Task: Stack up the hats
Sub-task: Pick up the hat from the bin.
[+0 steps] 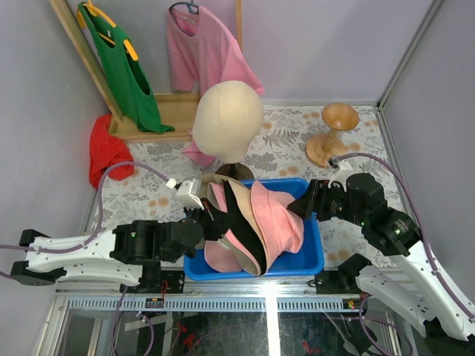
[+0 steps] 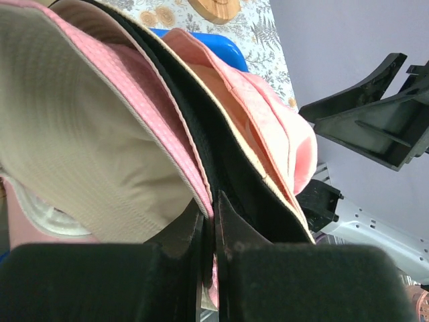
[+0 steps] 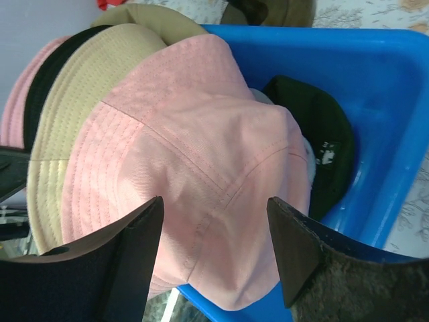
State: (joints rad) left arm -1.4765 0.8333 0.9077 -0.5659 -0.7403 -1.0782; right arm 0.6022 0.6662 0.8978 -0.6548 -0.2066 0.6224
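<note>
- We see the hats nested into one another, lying on their side in a blue plastic tub [image 1: 315,256] on the floral-patterned surface [image 1: 286,152]
- The pale pink cotton bucket hat [image 1: 276,215] is the outermost layer on the right, with its crown facing the right arm
- Tucked behind it, toward the left, come a cream stitched hat brim [image 3: 60,134], a black fabric hat [image 1: 239,215] and a pink dotted hat with beige lining [image 2: 154,114]
- The left claw [image 2: 209,208] is pressed together, pinching the brim edge of the pink dotted hat with beige lining at the left side of the tub
- The right claw [image 3: 214,215] is spread wide at the tub's right rim, just beside the pink bucket hat; its fingers [image 3: 137,241] stand either side of the crown, and we cannot tell whether they touch it
- A dark cap with a small white label [image 3: 322,147] lies low in the tub against the blue wall, partly under the bucket hat
- Behind the tub stand a smooth beige mannequin head [image 1: 228,120] and a turned wooden stand [image 1: 332,133], well apart from both claws
</note>
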